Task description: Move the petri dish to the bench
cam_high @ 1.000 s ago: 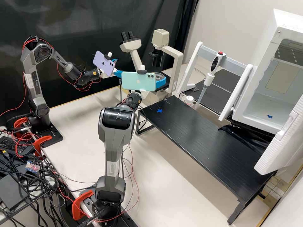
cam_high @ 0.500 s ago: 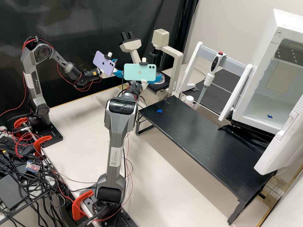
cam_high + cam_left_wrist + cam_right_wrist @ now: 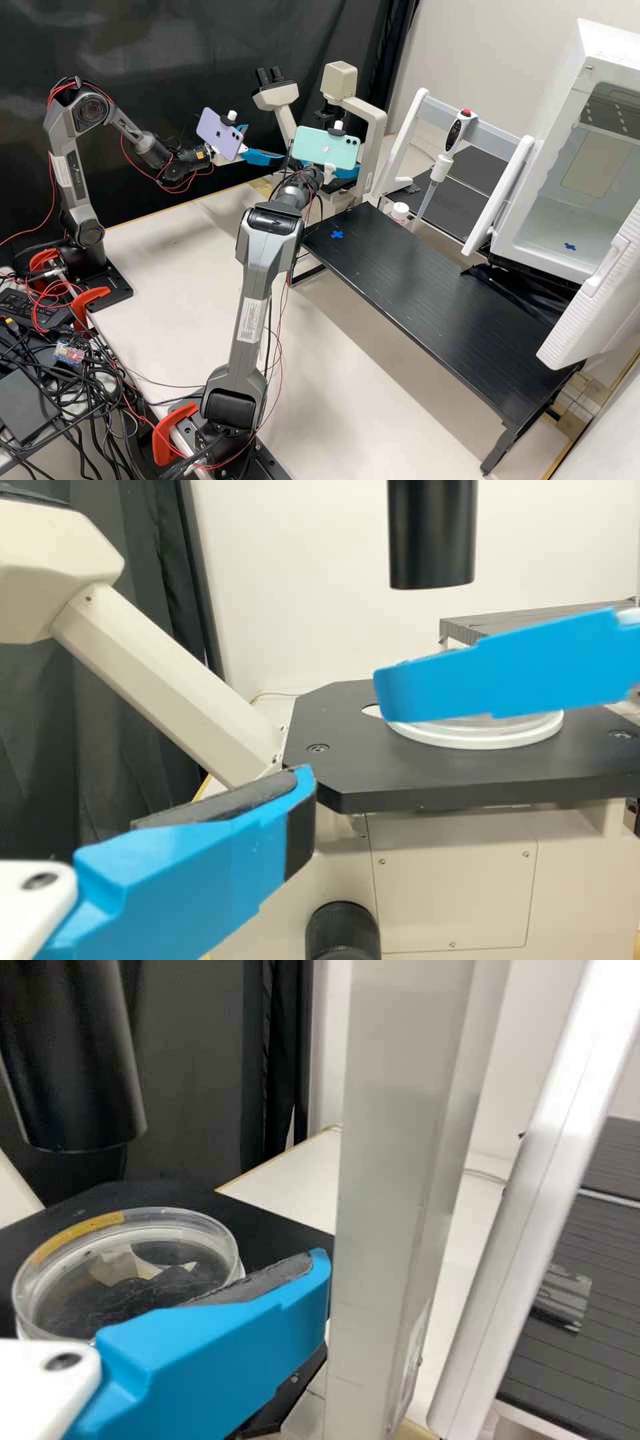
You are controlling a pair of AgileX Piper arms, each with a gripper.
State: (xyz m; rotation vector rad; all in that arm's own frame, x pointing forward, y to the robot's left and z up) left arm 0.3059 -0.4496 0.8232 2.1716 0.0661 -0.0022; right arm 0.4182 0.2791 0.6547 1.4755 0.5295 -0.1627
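Where the microscope point(image 3: 375, 137) stands, we see the petri dish point(image 3: 130, 1275) on its black stage point(image 3: 440, 780). Our right tool point(image 3: 347, 174) is right at the dish; it is released, not grasping. Near the microscope, our left tool point(image 3: 264, 144) is released, its blue fingers point(image 3: 261, 157) spread apart.

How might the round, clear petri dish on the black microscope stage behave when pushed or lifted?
The dish looks stiff, its outline evenly circular. Thin and clear-walled, it is probably light, perhaps slippery. Wide, low and flat on the stage, it would likelier slide than tip.
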